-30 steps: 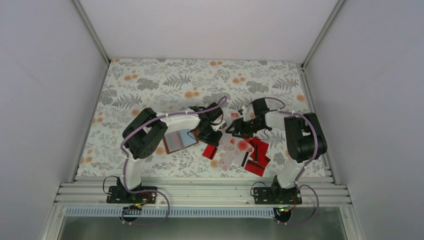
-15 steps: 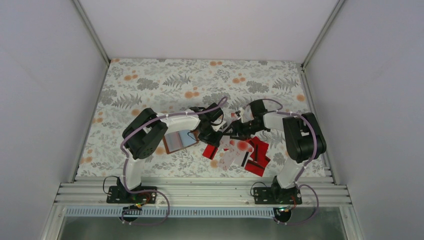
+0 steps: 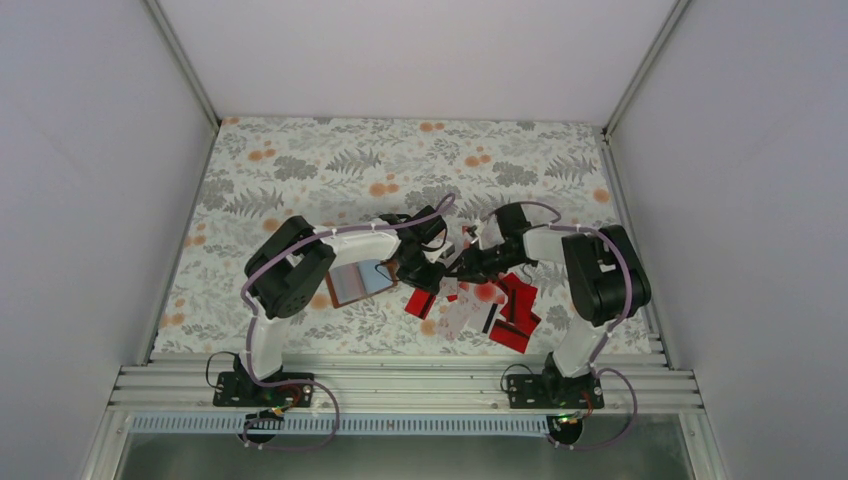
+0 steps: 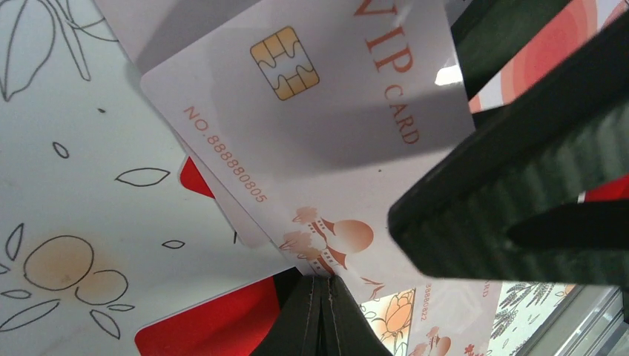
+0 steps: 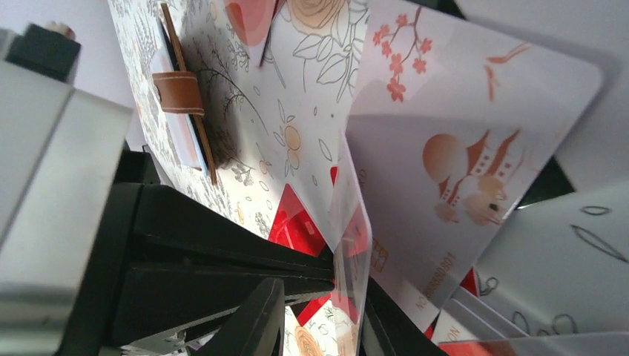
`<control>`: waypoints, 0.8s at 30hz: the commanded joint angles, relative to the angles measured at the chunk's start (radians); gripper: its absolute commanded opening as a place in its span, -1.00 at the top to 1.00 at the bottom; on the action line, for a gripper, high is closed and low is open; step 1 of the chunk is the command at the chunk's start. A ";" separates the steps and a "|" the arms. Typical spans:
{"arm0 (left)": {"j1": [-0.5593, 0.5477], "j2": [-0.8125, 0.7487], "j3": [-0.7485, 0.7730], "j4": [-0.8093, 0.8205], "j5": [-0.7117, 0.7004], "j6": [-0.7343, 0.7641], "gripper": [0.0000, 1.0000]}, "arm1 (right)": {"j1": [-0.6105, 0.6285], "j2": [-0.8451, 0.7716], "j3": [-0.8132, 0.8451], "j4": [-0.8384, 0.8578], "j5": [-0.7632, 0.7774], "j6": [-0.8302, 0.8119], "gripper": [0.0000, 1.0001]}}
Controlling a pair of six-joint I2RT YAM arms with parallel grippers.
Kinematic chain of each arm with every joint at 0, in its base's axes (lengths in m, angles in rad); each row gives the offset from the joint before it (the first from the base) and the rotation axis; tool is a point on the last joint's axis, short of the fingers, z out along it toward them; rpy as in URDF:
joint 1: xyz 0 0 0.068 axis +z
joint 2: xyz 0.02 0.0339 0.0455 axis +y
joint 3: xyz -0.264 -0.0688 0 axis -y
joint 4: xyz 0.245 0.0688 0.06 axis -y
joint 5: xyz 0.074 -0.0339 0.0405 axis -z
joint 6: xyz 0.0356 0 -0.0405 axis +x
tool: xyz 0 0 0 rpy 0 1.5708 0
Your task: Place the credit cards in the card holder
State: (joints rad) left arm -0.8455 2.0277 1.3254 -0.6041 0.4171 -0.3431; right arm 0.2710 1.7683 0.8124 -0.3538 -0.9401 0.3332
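Left of credit cards (image 3: pixel 492 312), card holder (image 3: pixel 360 282)

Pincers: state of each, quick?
Left pincer: shut, at a white card.
Right pincer: part open, a card between the jaws, not clamped.

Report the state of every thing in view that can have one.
card holder: open, pale inside up.
left gripper: shut, at a white card.
right gripper: a white card between its fingers, grip unclear.
credit cards: loose and overlapping on the table, none seen in the holder.
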 commanded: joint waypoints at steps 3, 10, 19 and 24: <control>-0.020 0.057 -0.040 0.004 -0.052 0.018 0.95 | 0.042 0.041 -0.008 0.029 -0.026 0.001 0.58; -0.020 0.043 -0.049 0.010 -0.049 0.012 0.95 | 0.058 0.073 -0.008 0.046 -0.033 0.007 0.83; -0.011 -0.047 -0.057 -0.015 -0.102 -0.014 0.84 | 0.058 0.054 -0.018 0.073 -0.068 0.026 0.92; 0.009 -0.126 -0.063 -0.049 -0.132 -0.036 0.71 | 0.053 0.035 -0.026 0.128 -0.142 0.061 0.92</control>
State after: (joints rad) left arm -0.8501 1.9690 1.2778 -0.6033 0.3496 -0.3584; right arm 0.3161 1.8278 0.8017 -0.2939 -0.9977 0.3653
